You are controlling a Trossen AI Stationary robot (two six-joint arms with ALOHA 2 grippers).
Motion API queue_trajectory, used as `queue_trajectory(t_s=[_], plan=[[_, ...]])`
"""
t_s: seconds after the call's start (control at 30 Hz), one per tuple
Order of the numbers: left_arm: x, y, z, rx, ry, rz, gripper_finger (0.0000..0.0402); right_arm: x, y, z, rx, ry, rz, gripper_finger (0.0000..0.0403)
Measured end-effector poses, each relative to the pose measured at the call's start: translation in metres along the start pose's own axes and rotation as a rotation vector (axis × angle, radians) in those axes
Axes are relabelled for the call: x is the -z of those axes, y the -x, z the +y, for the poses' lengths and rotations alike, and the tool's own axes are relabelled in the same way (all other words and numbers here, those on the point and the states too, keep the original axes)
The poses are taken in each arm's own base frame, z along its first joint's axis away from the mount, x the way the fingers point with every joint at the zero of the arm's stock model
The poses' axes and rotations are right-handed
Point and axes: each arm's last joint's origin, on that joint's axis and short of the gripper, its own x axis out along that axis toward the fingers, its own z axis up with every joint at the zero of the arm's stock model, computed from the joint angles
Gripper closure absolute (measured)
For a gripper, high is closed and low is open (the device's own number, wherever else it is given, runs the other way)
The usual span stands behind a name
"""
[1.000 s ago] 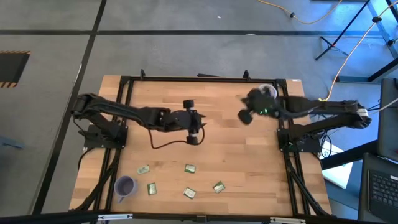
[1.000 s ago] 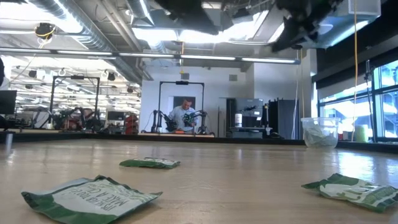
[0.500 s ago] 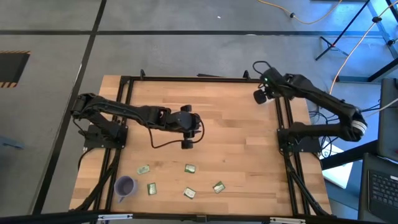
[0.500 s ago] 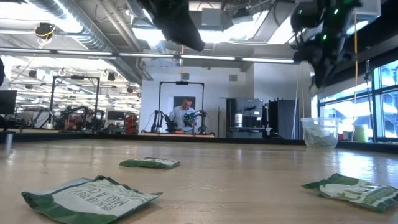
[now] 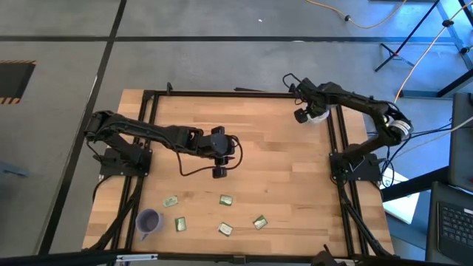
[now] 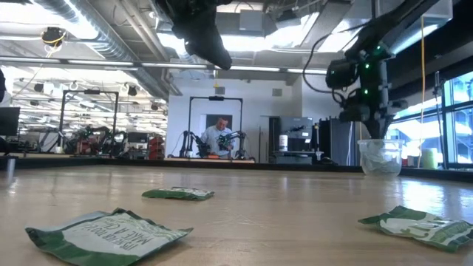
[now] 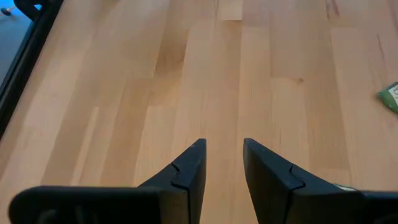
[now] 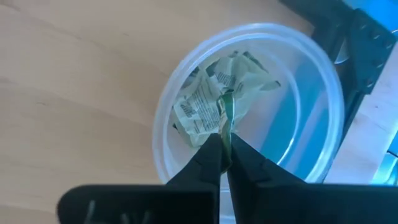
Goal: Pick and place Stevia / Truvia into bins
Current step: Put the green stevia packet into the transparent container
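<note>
Swinging from mid-table to the 1 o'clock corner, the right gripper (image 8: 224, 148) now hangs over the translucent cup (image 8: 186, 74), fingers pinched on 1 sachet (image 8: 227, 115), while the left gripper (image 7: 222, 163), narrowly open and empty, drifts toward 5 sachets (image 5: 225, 199) near 6 o'clock.
</note>
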Motion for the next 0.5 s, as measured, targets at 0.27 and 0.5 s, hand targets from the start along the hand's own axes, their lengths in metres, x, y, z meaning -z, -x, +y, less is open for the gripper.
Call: queue_trajectory(t_s=[0.27,0.5], plan=[[0.0,0.0,0.0,0.0,0.0,0.0,0.0303,0.0,-0.003,0.0,0.009,0.02,0.019,0.0359],[0.001,0.0,0.0,0.0,-0.034,0.014,0.0302,0.003,0.008,-0.008,0.09,0.003,-0.035,0.0301]])
